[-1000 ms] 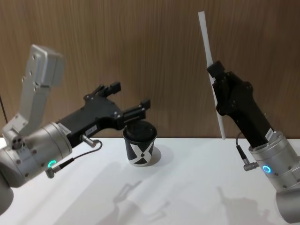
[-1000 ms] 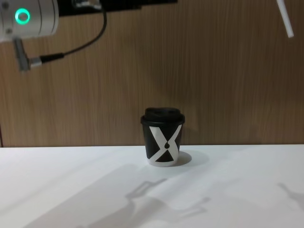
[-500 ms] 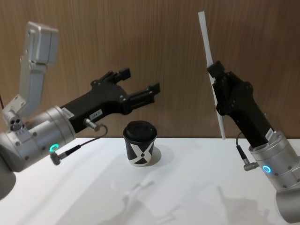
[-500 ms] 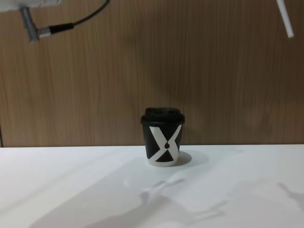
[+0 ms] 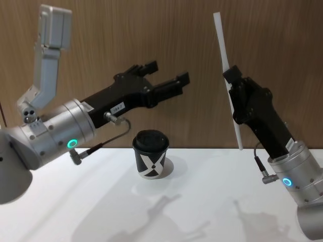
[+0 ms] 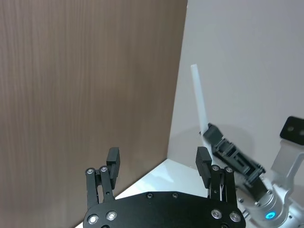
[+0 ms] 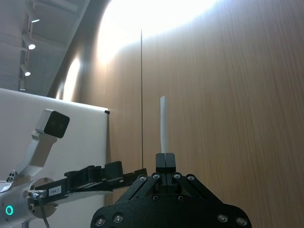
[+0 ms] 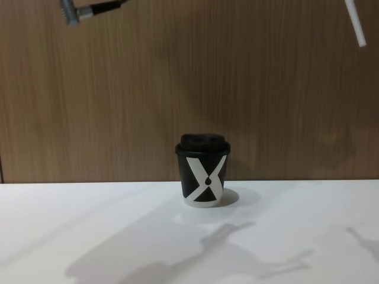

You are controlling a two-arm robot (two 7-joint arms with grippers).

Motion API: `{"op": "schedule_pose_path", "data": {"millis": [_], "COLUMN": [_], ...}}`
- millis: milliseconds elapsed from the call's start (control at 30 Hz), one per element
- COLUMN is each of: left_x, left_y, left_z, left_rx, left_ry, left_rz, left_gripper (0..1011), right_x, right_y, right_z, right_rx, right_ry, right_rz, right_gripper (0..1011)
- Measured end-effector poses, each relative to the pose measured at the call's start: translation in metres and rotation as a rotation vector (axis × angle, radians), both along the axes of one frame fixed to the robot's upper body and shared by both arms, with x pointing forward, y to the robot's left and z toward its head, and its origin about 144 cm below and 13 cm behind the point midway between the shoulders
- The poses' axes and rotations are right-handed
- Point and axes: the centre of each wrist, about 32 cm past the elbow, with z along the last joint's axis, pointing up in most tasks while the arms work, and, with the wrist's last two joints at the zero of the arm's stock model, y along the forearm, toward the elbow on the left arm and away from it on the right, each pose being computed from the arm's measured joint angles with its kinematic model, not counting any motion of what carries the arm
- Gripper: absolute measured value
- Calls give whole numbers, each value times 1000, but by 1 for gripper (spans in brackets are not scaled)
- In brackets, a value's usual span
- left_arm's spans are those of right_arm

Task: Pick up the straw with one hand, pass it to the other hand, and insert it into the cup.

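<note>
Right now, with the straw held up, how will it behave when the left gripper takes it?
Probably stiff: the straw runs straight above and below the right gripper, which pinches it near mid-length. Likely very light, being so thin. Narrow and tilted, it could pivot or slip between the jaws at handover.

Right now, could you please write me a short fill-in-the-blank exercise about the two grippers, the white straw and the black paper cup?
The black long-jawed right gripper is ___ on the thin white straw. The left gripper, held higher than the small black paper cup, has its jaws ___. The cup stands on the white table with its black plastic lid ___.
Missing words: shut; open; on.
</note>
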Motion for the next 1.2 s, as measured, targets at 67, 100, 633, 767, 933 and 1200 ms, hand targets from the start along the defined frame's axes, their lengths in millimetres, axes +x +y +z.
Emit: {"op": "schedule_pose_path", "data": {"millis": [67, 100, 633, 767, 933, 1200], "left_x": [1, 2, 10, 11, 12, 12], "left_y": [-3, -4, -17, -20, -25, -34], "left_z": [2, 3, 12, 14, 17, 22], "left_rx": [-11, -14, -76, -87, -95, -102], "left_ry": [7, 9, 56, 61, 60, 52], "left_rz": [-12, -16, -108, -129, -158, -193], "left_gripper": [1002, 1002, 1002, 1002, 1002, 1002], "right_x": [0, 0, 0, 0, 0, 0], "right_y": [0, 0, 0, 0, 0, 0], "right_z": [0, 0, 0, 0, 0, 0], "right_rx": [0, 0, 0, 0, 0, 0], "right_ry": [0, 0, 0, 0, 0, 0], "right_rz": [0, 0, 0, 0, 0, 0], "right_gripper": [2, 2, 2, 2, 2, 2]}}
